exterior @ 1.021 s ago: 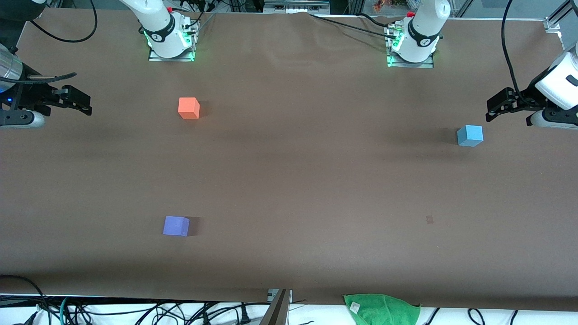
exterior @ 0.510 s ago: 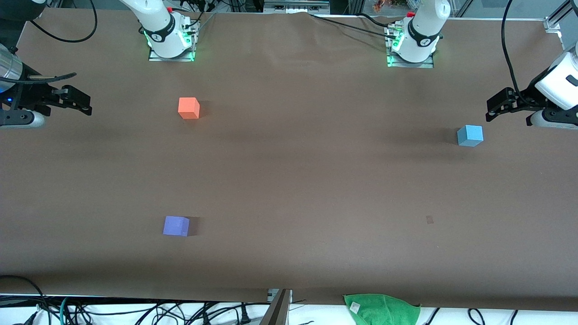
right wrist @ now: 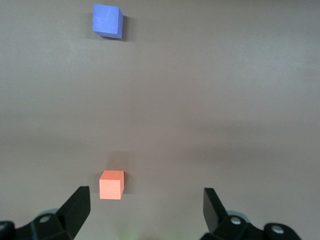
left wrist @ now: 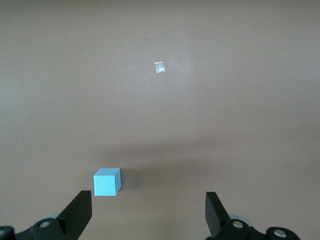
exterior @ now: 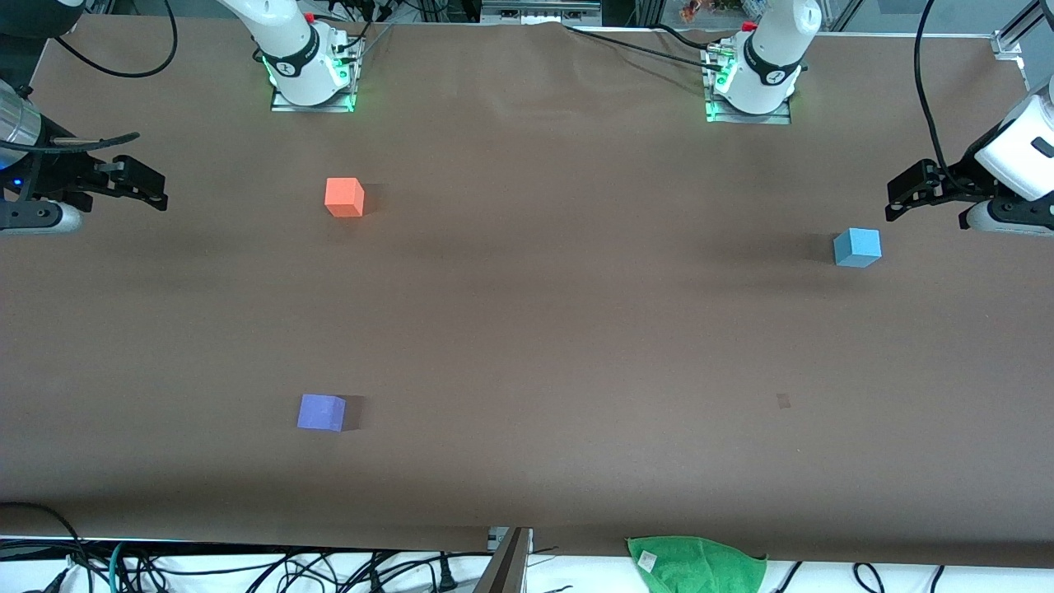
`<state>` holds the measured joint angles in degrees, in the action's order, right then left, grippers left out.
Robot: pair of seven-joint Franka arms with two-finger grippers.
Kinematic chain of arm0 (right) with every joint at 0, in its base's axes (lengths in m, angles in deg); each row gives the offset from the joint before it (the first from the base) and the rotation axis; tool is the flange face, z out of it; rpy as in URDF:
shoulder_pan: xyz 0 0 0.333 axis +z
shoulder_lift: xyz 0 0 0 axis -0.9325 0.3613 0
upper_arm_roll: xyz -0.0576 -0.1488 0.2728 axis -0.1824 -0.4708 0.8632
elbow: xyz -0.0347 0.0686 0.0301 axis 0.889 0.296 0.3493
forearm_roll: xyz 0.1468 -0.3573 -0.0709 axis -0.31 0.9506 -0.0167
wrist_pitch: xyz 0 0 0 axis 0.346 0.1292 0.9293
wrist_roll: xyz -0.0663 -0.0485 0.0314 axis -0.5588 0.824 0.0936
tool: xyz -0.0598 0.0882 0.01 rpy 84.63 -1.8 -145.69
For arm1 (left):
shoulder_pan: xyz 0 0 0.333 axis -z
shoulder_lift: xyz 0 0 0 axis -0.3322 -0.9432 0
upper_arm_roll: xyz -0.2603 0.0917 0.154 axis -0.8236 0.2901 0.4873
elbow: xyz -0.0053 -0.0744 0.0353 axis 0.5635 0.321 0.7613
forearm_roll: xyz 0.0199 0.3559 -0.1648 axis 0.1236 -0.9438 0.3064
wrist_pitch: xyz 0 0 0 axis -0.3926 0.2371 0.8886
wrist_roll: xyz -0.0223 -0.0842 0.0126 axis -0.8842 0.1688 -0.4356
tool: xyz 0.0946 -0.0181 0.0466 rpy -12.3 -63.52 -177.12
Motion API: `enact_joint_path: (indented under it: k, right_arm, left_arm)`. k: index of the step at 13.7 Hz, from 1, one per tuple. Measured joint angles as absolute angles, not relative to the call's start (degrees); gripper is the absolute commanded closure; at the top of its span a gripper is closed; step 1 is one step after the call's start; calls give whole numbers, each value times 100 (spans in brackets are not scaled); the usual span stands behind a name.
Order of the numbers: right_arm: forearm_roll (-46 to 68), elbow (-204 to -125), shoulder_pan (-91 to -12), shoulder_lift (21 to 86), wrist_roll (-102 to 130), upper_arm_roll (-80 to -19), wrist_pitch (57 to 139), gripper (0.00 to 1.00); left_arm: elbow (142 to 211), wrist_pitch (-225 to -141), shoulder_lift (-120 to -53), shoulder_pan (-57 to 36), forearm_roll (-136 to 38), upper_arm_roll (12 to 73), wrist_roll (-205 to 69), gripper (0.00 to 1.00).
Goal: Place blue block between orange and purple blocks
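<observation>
The blue block (exterior: 857,247) sits on the brown table toward the left arm's end; it also shows in the left wrist view (left wrist: 107,182). The orange block (exterior: 344,197) sits toward the right arm's end, and the purple block (exterior: 321,412) lies nearer the front camera than it. Both show in the right wrist view, the orange block (right wrist: 111,184) and the purple block (right wrist: 107,20). My left gripper (exterior: 896,200) hangs open and empty in the air beside the blue block, also in its wrist view (left wrist: 148,216). My right gripper (exterior: 156,195) is open and empty over the table's edge, also in its wrist view (right wrist: 146,212).
A green cloth (exterior: 696,562) lies at the table's front edge. A small pale mark (exterior: 783,400) is on the table, also in the left wrist view (left wrist: 159,67). The arm bases (exterior: 311,70) (exterior: 753,78) stand along the back edge.
</observation>
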<state>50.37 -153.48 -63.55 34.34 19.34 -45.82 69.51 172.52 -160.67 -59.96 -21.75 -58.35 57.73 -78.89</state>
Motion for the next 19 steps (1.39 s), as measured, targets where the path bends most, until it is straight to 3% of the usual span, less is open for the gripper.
enact_joint_path:
  k: [19]
  right_arm:
    - [5037, -15348, -6355, 3434, 1934, -4582, 6951, 0]
  left_arm:
    - [17253, -15763, -6228, -2186, -5835, 5759, -7889, 0]
